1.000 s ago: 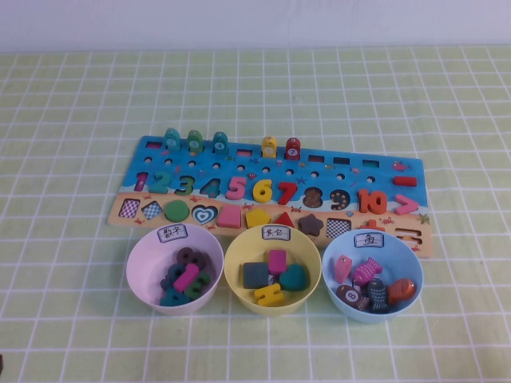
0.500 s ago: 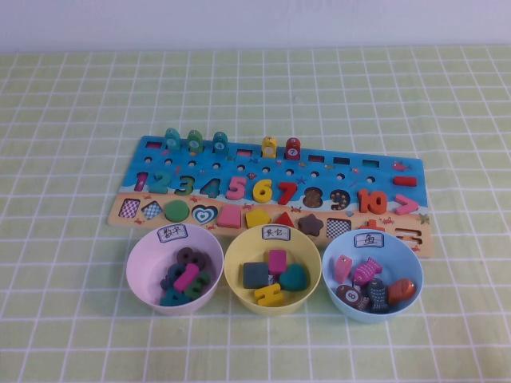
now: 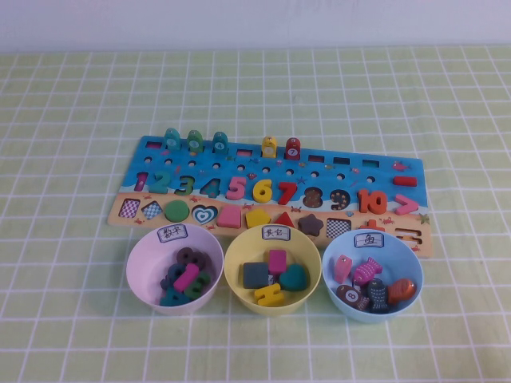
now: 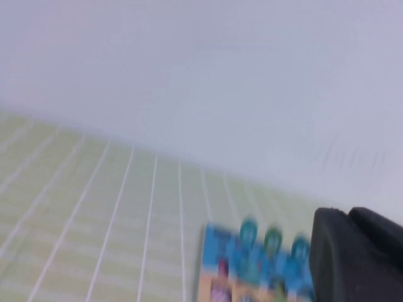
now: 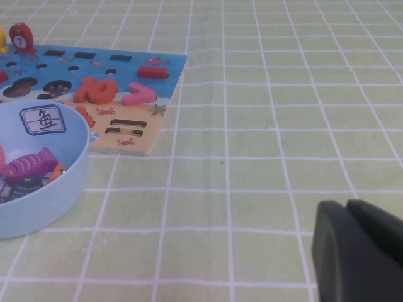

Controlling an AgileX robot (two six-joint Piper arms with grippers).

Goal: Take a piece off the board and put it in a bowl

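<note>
The board (image 3: 343,169) lies across the middle of the table in the high view. The teal-blue piece "2" (image 3: 162,182) sits in its numeral row, between the "1" and the green "3". The pale pink-lilac bowl (image 3: 144,263) stands just in front of the board's left end and holds several pieces. Neither arm shows in the high view. My left gripper (image 4: 347,214) is shut and empty, up off the table, with the board's left end (image 4: 217,248) ahead of it. My right gripper (image 5: 346,205) is shut and empty, low over the cloth to the right of the board (image 5: 160,66).
A yellow bowl (image 3: 236,259) and a light blue bowl (image 3: 332,257) with pieces stand in a row beside the pink one. The light blue bowl also shows in the right wrist view (image 5: 60,189). A green checked cloth (image 3: 72,120) covers the table; a pale wall is behind.
A dark bit of the left arm at the high view's bottom left corner one second ago is gone from view. Board, bowls and pieces have not moved.
</note>
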